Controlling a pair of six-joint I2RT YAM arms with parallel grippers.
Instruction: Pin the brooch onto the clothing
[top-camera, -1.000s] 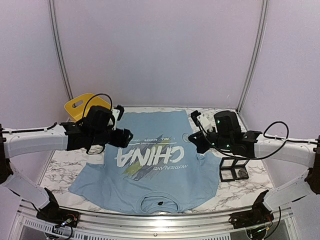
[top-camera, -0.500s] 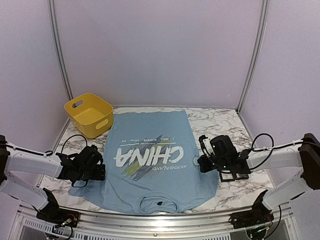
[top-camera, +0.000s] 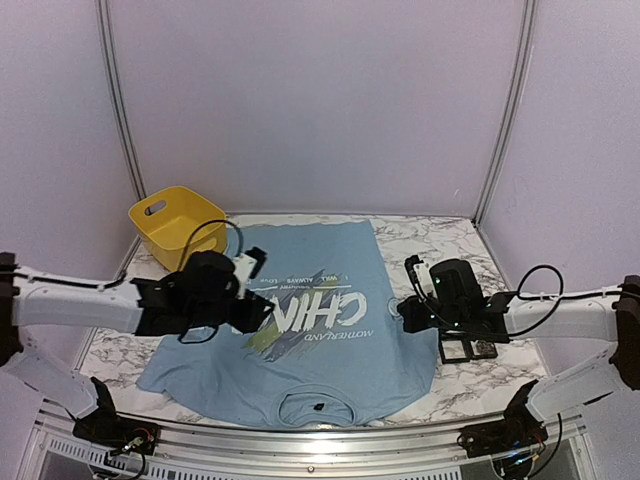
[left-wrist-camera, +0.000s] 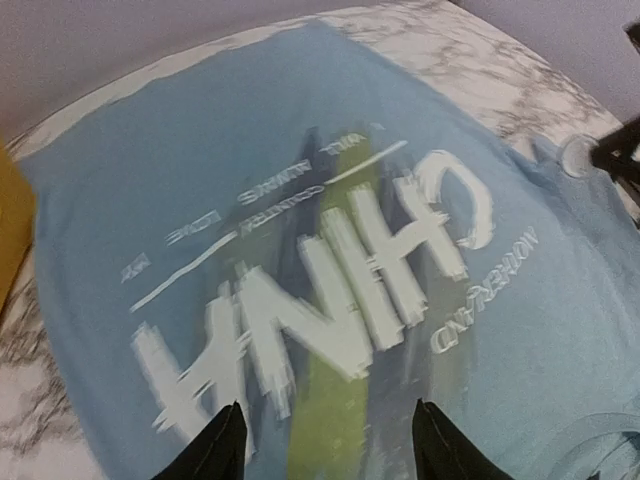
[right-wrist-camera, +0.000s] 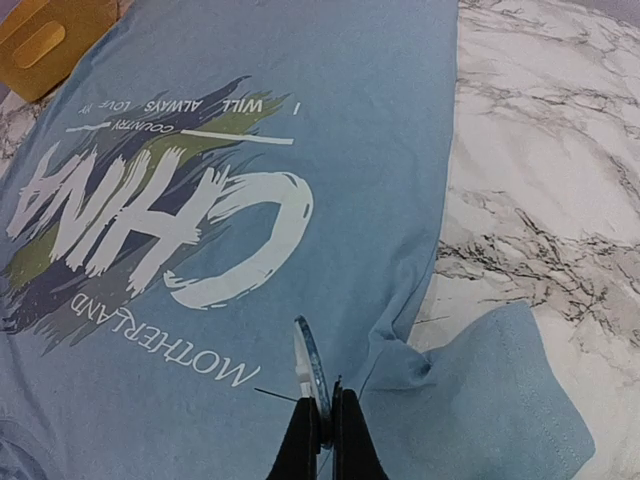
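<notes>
Round pale brooch (right-wrist-camera: 306, 358): a thin disc seen edge-on, with a fine pin jutting toward the left of the frame. It is pinched between the shut black fingers of the right gripper (right-wrist-camera: 324, 402), low centre in the right wrist view. It sits over the seam where sleeve meets body, beside the word MOTHERLAND. Whether it touches the cloth I cannot tell.

Light blue short-sleeved T-shirt (top-camera: 330, 345): soft cloth spread flat, print up, in the middle of the overhead view. The collar is toward the bottom edge and the hem toward the top. It carries brushy white CHINA lettering, smaller white text, and yellow-green and dark streaks. The sleeve at right is creased.

Left gripper (left-wrist-camera: 330, 450): two dark fingers stand apart at medium width with nothing between them, above the CHINA print. Its wrist view is blurred. In the overhead view this arm covers the left part of the lettering.

Around:
- White tabletop (top-camera: 500, 255), grey-veined marble pattern.
- Yellow plastic bin (top-camera: 178, 228) with rounded corners and a handle slot, upper left, just beside the hem corner.
- Black open-frame stand (top-camera: 465, 345), right of the shirt, partly behind the right arm.
</notes>
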